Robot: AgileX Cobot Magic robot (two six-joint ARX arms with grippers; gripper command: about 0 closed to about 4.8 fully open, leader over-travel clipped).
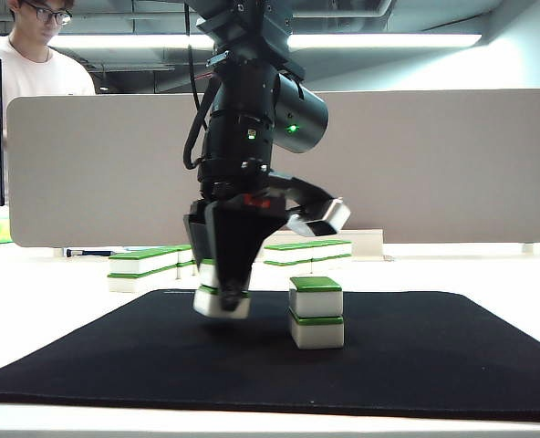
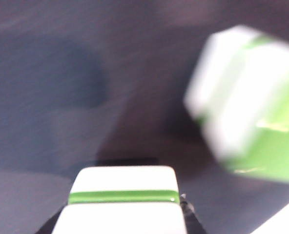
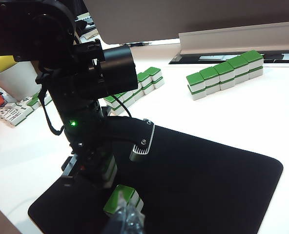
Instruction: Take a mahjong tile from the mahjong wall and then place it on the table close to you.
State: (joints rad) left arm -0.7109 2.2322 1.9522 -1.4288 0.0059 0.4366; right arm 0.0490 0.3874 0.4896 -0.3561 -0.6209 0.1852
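Non-task stuff: large black rectangular mat with rounded corners [image 1: 416,356] laid over the near part of the tabletop. Stack of two white blocks with green tops [image 1: 316,312] stands upright on the mat, near its middle. Shorter row of the same green-topped blocks [image 3: 226,73], two high, sits off the mat toward the far side. Wide grey-beige divider panel [image 1: 452,164] runs behind everything. Person in white T-shirt and dark-framed glasses [image 1: 35,55] behind the panel, far left. Cluster of white face-up tiles [image 3: 10,113] at the edge, blurry.
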